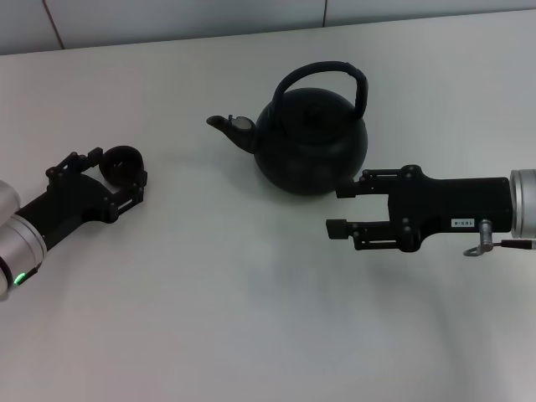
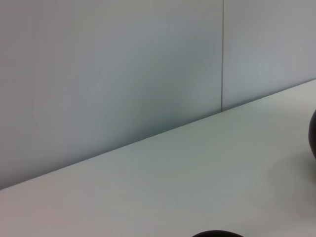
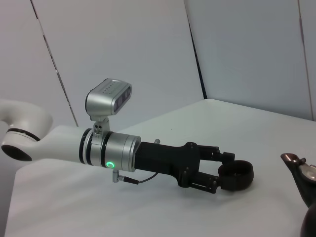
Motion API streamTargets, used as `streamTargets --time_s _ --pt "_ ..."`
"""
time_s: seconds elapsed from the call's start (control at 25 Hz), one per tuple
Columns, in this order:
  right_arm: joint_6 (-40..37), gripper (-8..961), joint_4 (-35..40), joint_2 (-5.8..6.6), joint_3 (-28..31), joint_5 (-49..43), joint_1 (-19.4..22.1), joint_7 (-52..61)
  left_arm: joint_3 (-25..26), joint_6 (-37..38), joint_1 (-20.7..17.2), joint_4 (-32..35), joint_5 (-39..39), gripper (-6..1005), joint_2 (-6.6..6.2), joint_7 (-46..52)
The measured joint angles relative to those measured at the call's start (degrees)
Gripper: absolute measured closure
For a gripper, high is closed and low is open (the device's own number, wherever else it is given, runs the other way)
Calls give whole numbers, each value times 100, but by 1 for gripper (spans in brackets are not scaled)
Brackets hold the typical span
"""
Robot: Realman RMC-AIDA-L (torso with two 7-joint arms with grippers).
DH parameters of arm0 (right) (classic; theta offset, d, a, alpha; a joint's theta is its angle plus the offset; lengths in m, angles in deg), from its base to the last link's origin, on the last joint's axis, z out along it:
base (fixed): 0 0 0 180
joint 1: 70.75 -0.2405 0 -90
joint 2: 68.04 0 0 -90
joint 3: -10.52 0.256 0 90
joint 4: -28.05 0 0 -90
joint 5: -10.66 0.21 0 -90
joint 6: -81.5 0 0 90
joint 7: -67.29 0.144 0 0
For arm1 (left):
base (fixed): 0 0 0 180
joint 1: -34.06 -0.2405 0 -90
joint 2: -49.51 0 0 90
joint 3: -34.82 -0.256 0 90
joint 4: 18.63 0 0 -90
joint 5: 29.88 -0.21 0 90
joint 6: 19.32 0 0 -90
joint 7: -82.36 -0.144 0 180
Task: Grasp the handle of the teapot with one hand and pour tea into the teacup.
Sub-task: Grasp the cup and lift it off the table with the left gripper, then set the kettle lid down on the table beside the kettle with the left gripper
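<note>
Nearest, the right gripper [image 1: 337, 209] hangs low over the white table [image 1: 251, 318], its fingers spread wide and holding nothing, just beside the teapot [image 1: 310, 144]. The pot stands upright, handle [image 1: 335, 74] arched on top, spout toward the left gripper [image 1: 126, 177]. That gripper is clamped around the small black teacup [image 1: 120, 163] on the table, well apart from the pot.

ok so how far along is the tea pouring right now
Early on. Done: the left gripper is shut on the teacup, holding it left of the teapot. In hand: the right gripper sits open beside the pot. Left: grasping the handle and pouring.
</note>
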Motion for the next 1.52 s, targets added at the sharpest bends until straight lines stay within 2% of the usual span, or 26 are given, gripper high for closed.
streamTargets --time_s 0.72,0.8,0.92,1.08,1.52 --pt "0 275 -2 0 -1 0 0 36 -51 250 52 4 -3 327 0 93" --pt "-1 275 -2 -2 0 0 0 37 -345 506 74 66 -7 327 0 357" --pt "-1 275 -2 -8 -1 1 0 39 -495 603 87 112 -8 327 0 489" --pt "-1 275 -1 -10 -17 4 -26 39 -1064 844 95 263 -10 327 0 738" --pt "-1 274 -1 -9 -47 10 -46 43 -1347 1031 46 300 -8 327 -1 740"
